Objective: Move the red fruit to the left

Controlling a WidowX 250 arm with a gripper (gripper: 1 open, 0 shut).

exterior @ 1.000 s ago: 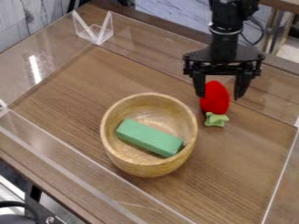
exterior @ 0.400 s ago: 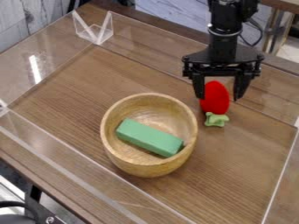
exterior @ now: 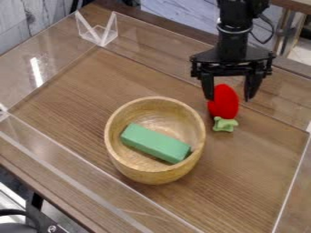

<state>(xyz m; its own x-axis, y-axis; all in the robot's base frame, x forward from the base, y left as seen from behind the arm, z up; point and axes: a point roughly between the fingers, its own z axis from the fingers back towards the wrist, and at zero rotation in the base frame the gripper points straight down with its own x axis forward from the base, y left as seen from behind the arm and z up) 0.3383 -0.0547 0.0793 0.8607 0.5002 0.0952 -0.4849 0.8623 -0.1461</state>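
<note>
The red fruit (exterior: 224,103), a small matte strawberry with a pale green leafy cap at its lower end, lies on the wooden table to the right of the wooden bowl. My black gripper (exterior: 230,88) hangs straight down over it, open, with one finger on each side of the fruit's upper part. The fingers (exterior: 205,85) stand apart from the fruit and do not pinch it. The fruit rests on the table.
A wooden bowl (exterior: 134,157) holding a green rectangular block (exterior: 157,144) sits left of and nearer than the fruit. Clear acrylic walls (exterior: 49,73) ring the table. A clear plastic stand (exterior: 96,30) is at the back left.
</note>
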